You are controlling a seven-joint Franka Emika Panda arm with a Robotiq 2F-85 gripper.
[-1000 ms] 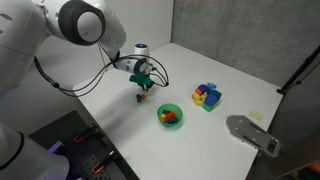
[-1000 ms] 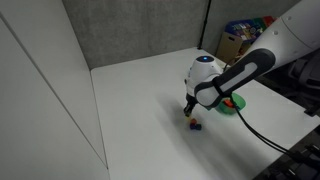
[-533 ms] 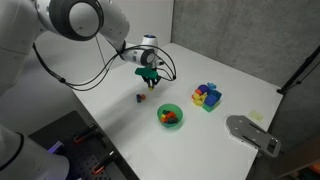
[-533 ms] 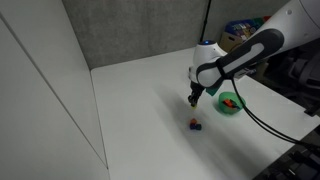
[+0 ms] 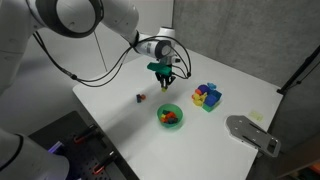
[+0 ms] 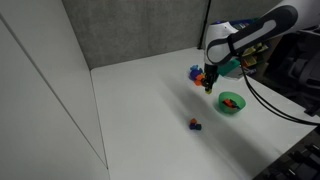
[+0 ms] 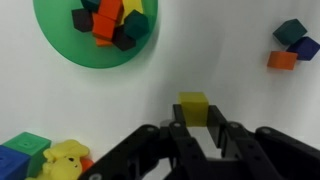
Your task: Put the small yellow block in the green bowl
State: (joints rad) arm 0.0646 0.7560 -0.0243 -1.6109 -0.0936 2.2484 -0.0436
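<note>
My gripper (image 7: pixel 194 128) is shut on the small yellow block (image 7: pixel 193 105), which sits between the fingertips. In both exterior views the gripper (image 5: pixel 165 82) (image 6: pixel 209 87) hangs above the white table, a little behind the green bowl (image 5: pixel 161 118) (image 6: pixel 240 104). In the wrist view the green bowl (image 7: pixel 55 40) is at the top left, off to the side of the block. The bowl holds several small blocks, orange, dark green and yellow.
A blue-green-yellow cluster of blocks (image 5: pixel 206 96) (image 7: pixel 40 160) stands beside the bowl. A few tiny blocks (image 5: pixel 140 97) (image 6: pixel 194 124) (image 7: pixel 290 45) lie apart on the table (image 5: pixel 110 100). A grey plate (image 5: pixel 250 132) sits at the table's corner.
The arm has risen from the spot by the tiny dark blocks and swung across the table towards the bowl, carrying the yellow block in the shut jaws.
</note>
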